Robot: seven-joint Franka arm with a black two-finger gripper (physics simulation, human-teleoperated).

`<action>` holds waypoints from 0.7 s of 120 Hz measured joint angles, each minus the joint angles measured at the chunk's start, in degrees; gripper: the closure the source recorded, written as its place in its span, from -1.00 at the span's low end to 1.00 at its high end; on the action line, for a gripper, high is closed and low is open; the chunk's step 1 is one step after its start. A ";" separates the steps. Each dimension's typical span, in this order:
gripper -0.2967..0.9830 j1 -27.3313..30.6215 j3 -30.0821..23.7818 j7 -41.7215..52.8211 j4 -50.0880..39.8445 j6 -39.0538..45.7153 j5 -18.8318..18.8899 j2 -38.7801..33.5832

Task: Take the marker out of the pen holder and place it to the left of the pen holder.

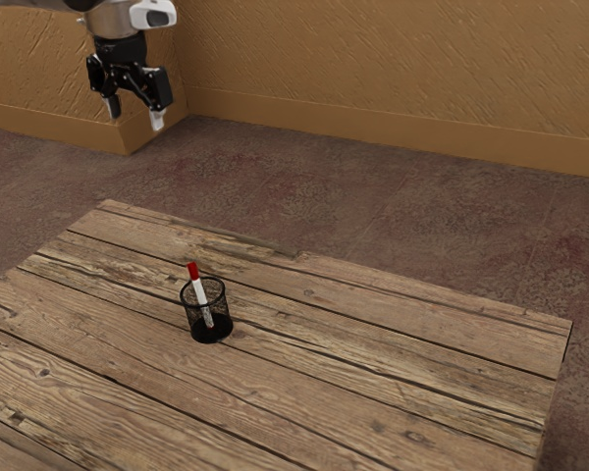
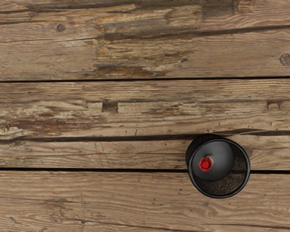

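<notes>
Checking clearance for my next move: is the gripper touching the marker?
Apart: the exterior view shows the gripper raised clear of the marker, with floor visible between them.

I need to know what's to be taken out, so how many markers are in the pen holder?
1. The marker leans in the black mesh pen holder, its red end sticking up above the rim. I see no other in there.

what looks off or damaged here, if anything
Nothing is spilled or knocked over: the pen holder stands upright, with the marker leaning in it, red end up. Only the wooden table looks worn, its planks rough and cracked in patches.
</notes>
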 joint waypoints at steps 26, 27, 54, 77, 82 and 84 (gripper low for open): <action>-0.54 1.27 -0.18 1.35 0.32 1.14 -3.21 0.34; -0.54 1.25 -0.55 1.39 0.34 1.31 -3.25 0.37; -0.53 0.56 -7.67 0.94 -0.52 9.78 -3.66 8.84; -0.53 0.24 -8.11 1.42 -0.62 22.98 -4.59 20.87; -0.54 0.60 -8.08 1.82 -0.20 25.24 -6.42 23.12; -0.54 0.70 -8.07 1.97 0.07 25.97 -7.05 23.94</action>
